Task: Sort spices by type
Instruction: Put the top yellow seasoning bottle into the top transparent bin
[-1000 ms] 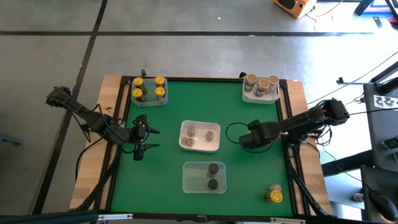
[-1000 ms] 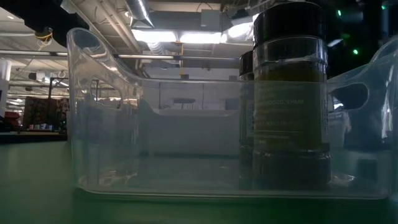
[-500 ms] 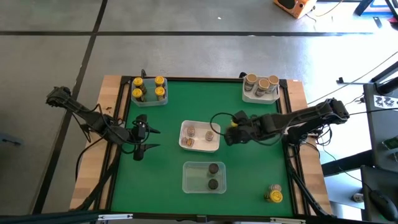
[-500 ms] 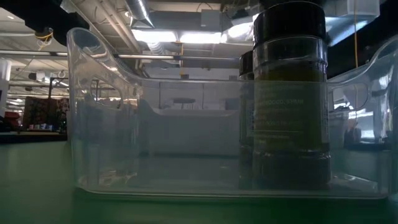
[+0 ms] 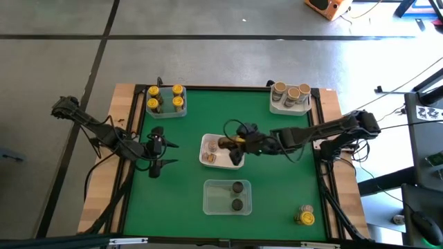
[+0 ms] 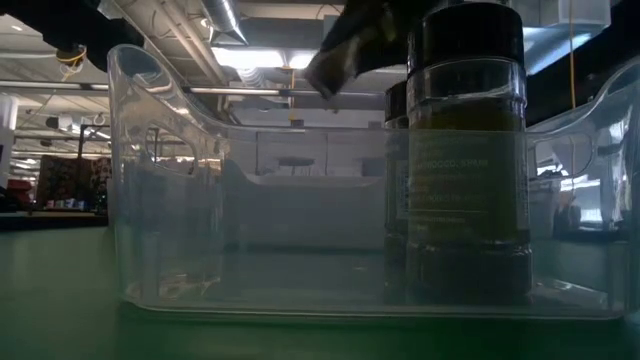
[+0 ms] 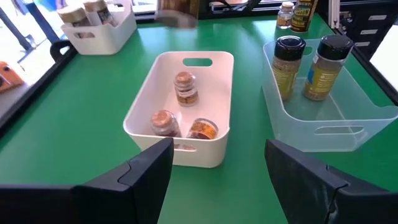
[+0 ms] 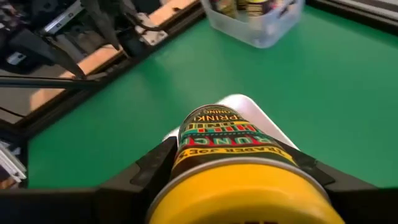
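1. So, compared with a second back: right gripper (image 5: 232, 143) now reaching in over the right edge of the white bin (image 5: 206, 160) at table centre, where earlier sat well right of it over bare green mat (image 5: 180, 200). Left gripper (image 5: 166, 153) parked in the same spot left of the white bin, fingers spread, nothing between them.
2. Clamped in the right gripper: a yellow-lidded jar (image 8: 236, 155), gripped by its sides, held above the white bin's edge.
3. Pointing: long axis lying roughly level along the arm, lid end toward the wrist camera, bottom end out toward the left side of the table.
4. Count time, from above: four yellow-lidded jars (image 5: 165, 99) in the clear bin at the far-left corner, three tan-lidded jars (image 5: 291, 92) in the white bin at the far-right corner.
5. Three brownish jars (image 7: 183, 88) in the centre white bin: two upright, one looking tipped over.
6. Two dark-lidded jars (image 5: 237, 195) upright in the clear bin (image 5: 214, 200) nearer the front edge.
7. Two more loose at the front-right corner (image 5: 304, 214), one yellow-lidded, the other's lid hard to make out.
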Controlling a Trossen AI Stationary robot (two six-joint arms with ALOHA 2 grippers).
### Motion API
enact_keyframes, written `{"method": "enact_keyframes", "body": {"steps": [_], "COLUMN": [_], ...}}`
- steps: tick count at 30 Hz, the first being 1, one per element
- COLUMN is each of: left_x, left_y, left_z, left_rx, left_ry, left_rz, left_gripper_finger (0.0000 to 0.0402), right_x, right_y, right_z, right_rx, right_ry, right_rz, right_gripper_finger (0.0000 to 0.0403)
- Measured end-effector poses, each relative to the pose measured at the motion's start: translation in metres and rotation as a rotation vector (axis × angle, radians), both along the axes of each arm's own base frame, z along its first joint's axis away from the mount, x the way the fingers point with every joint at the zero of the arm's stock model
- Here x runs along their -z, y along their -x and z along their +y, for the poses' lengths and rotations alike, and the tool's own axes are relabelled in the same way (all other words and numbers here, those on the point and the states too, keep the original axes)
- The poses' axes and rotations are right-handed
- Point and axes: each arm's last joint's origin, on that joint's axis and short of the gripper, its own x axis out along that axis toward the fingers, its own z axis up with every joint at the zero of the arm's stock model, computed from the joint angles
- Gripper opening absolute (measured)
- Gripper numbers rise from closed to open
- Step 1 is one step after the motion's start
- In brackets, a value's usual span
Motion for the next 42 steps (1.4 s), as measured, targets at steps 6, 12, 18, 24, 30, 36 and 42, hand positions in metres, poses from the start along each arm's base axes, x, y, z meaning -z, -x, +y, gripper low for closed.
{"method": "enact_keyframes", "body": {"steps": [6, 12, 18, 24, 30, 36, 42], "left_x": [0.000, 0.000, 0.000, -0.002, -0.002, -0.003, 0.000], "left_y": [0.000, 0.000, 0.000, 0.000, 0.000, 0.000, -0.002], "left_z": [0.001, 0.002, 0.002, 0.002, 0.002, 0.004, 0.012], "left_rx": [-0.030, -0.038, -0.049, -0.059, -0.051, -0.063, -0.133], "left_ry": [-0.031, -0.039, -0.065, -0.041, -0.057, -0.182, -0.222], "left_rz": [-0.009, -0.006, -0.005, -0.013, -0.011, -0.010, 0.001], "left_gripper_finger": [0.0251, 0.0251, 0.0251, 0.0251, 0.0251, 0.0251, 0.0251], "right_x": [0.012, 0.022, 0.012, 0.010, 0.033, 0.063, 0.089], "right_y": [-0.025, -0.056, -0.103, -0.142, -0.160, -0.164, -0.163], "right_z": [-0.012, -0.028, -0.039, -0.054, -0.076, -0.116, -0.156], "right_rx": [-0.062, -0.119, -0.187, -0.212, -0.235, -0.230, -0.242], "right_ry": [0.021, 0.058, 0.137, 0.200, 0.225, 0.223, 0.152], "right_rz": [-0.064, -0.069, 0.017, 0.144, 0.277, 0.369, 0.417], "right_gripper_finger": [0.0209, 0.0209, 0.0209, 0.0209, 0.0209, 0.0209, 0.0209]}}
